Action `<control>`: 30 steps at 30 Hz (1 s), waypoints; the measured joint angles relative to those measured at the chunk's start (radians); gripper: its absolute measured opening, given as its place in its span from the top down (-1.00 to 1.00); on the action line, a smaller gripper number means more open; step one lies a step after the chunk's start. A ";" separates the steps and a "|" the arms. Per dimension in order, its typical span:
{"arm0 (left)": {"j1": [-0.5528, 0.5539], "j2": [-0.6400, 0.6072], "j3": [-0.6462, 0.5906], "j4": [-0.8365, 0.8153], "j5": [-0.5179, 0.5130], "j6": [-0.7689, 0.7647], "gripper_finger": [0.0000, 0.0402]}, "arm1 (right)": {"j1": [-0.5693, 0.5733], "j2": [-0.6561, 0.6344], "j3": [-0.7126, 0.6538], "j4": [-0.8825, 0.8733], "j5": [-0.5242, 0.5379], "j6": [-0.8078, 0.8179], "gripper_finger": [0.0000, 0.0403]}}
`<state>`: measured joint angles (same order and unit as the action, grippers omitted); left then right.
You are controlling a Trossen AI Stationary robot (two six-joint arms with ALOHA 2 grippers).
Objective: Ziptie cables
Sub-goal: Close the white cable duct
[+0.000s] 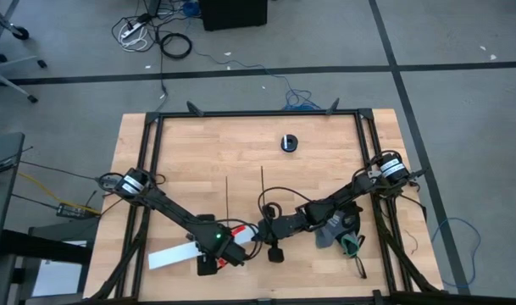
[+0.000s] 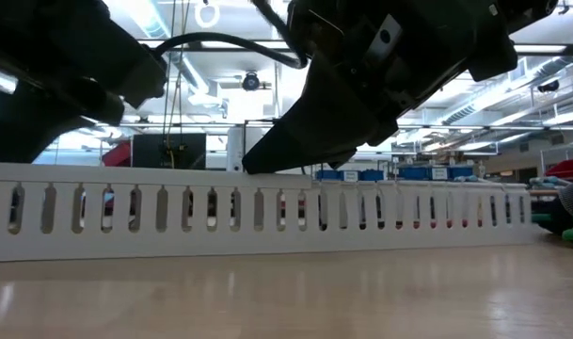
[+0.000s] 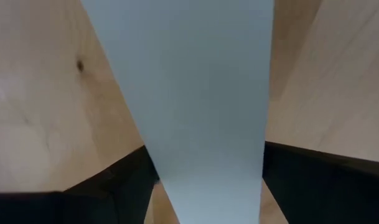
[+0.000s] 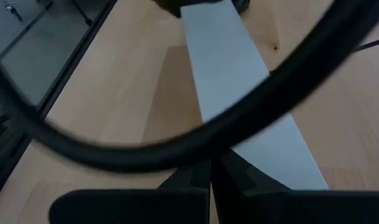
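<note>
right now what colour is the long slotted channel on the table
White, with a row of upright slots along its side; the channel shows best in the low view.

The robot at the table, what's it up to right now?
Both arms are bent low over the white slotted channel near the table's front edge. The left pincer straddles the channel, its fingers on either side of it. The right pincer is shut, just above the channel's other end. Two zipties stick out from the channel near the pincers. The cables themselves can't be made out clearly.
</note>
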<state>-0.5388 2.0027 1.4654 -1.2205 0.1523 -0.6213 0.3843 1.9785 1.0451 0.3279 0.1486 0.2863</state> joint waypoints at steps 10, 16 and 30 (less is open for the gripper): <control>0.002 0.001 0.115 -0.027 -0.038 0.043 -0.42 | -0.008 0.001 0.000 -0.007 0.002 0.001 1.00; -0.003 0.000 0.188 -0.055 -0.160 0.041 -0.41 | -0.013 0.002 0.000 -0.007 -0.005 0.001 1.00; -0.005 -0.002 0.152 0.032 -0.245 0.038 0.31 | -0.014 -0.003 -0.001 -0.013 -0.007 0.001 1.00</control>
<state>-0.5442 2.0005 1.6176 -1.1881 -0.0931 -0.5830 0.3706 1.9755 1.0443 0.3153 0.1420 0.2871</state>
